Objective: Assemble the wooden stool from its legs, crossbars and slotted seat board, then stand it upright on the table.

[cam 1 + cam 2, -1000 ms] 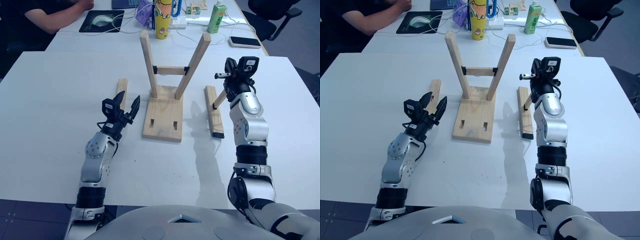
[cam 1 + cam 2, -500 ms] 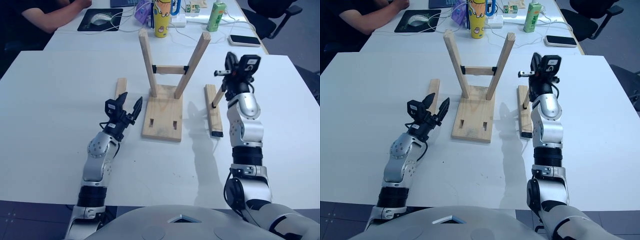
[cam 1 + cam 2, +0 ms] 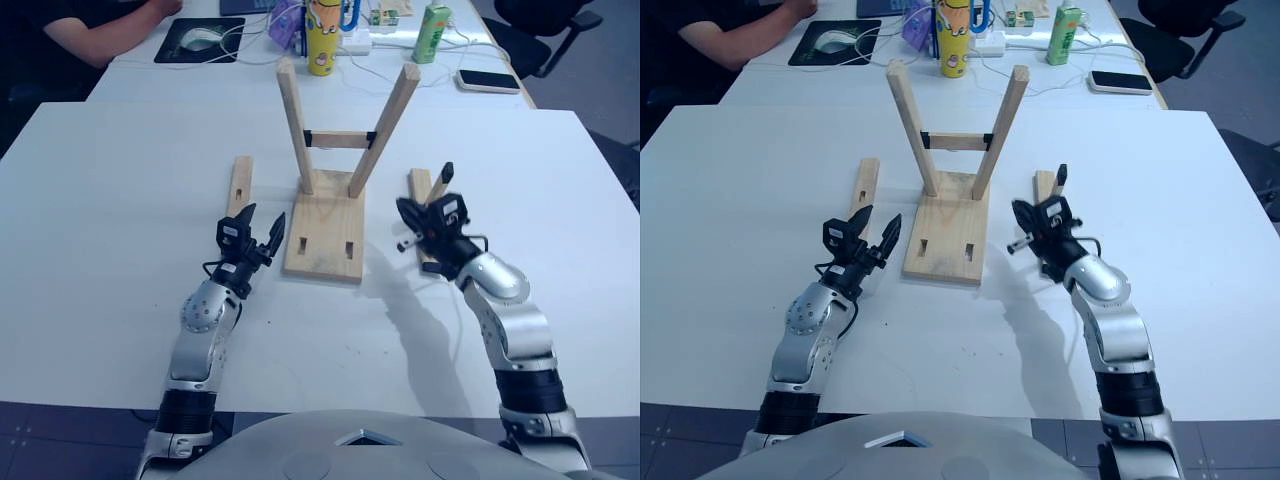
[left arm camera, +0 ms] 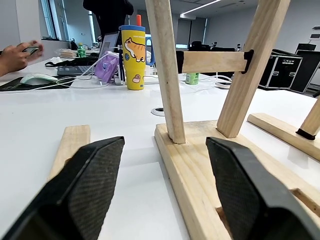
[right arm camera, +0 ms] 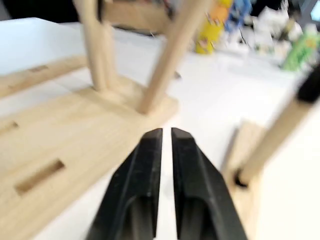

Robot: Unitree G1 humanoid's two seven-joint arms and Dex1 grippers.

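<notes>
Head views. Found the seat board (image 3: 325, 238) flat at mid-bench (image 3: 110, 220), with two standing legs (image 3: 297, 125) plugged into its far end, splayed apart and tied by a crossbar (image 3: 341, 140). Counted two empty slots (image 3: 351, 248) at its near end. Logged the left loose leg (image 3: 241, 180) flat, just left of the board, long axis running from near edge to far edge. Logged the right loose leg (image 3: 420, 188) flat on the board's right side, same axis, with a short crossbar stub (image 3: 441, 185) rising from it. Placed the left end effector (image 3: 262, 222) low beside the board's left edge, fingers spread, holding nothing. Put the left loose leg just beyond it toward the far edge, a little to the left. Placed the right end effector (image 3: 405, 212) by the board's right edge, above the near end of the right loose leg, tips aimed toward the board.

Left wrist view. Saw both pads (image 4: 95, 175) wide apart with nothing between. Noted the left loose leg ahead, outside one finger, and the board ahead by the other.

Right wrist view. Saw the fingers (image 5: 147, 165) drawn almost together, a thin gap left, gripping nothing. Noted the right loose leg beside them, not between.

Judged each loose leg nearer the arm on its own side. Judged any grasp best set across the leg's long axis, with the right pair needing to open first.
</notes>
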